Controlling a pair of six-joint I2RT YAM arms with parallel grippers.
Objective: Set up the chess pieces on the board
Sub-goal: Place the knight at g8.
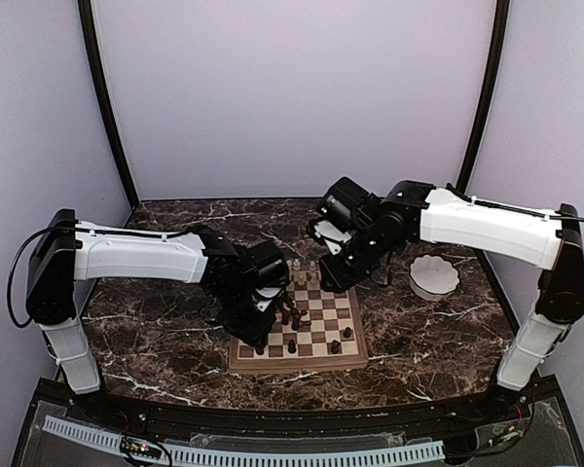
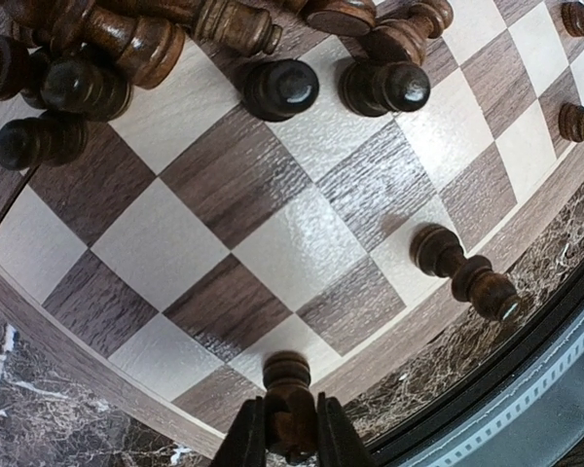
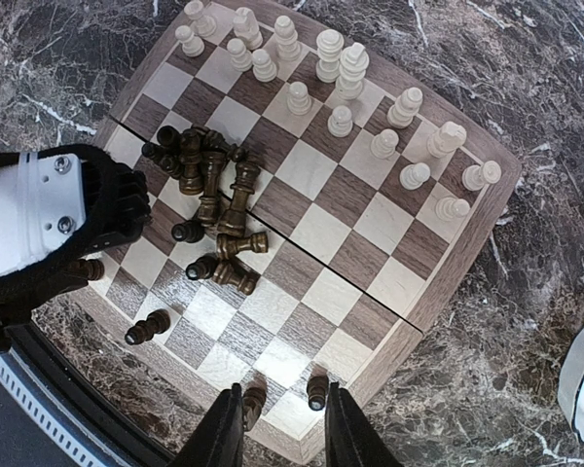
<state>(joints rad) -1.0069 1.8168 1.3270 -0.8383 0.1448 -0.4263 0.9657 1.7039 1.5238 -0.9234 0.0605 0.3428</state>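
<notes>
**Fig.** Left fingers (image 2: 245, 440) nearly shut, pinching an upright dark piece (image 2: 288, 384) at near-left corner of board (image 1: 298, 364). Right fingers (image 3: 220, 438) approx. half open, gripping nothing, hovering over board. Board sits mid-desk, toward near edge. Dark heap (image 3: 214, 190) at ctr, cream pieces (image 3: 341, 68) on far rows.

a dark brown marble tabletop (image 1: 165, 341) shot through with white veins fills the floor of the cell. lying flat on it, about midway across and a little toward the front edge, is a square wooden chessboard (image 1: 297, 365) with a thick brown rim. to its right and further back, not touching it, a white scalloped bowl (image 1: 434, 277) sits on the bare marble.
</notes>
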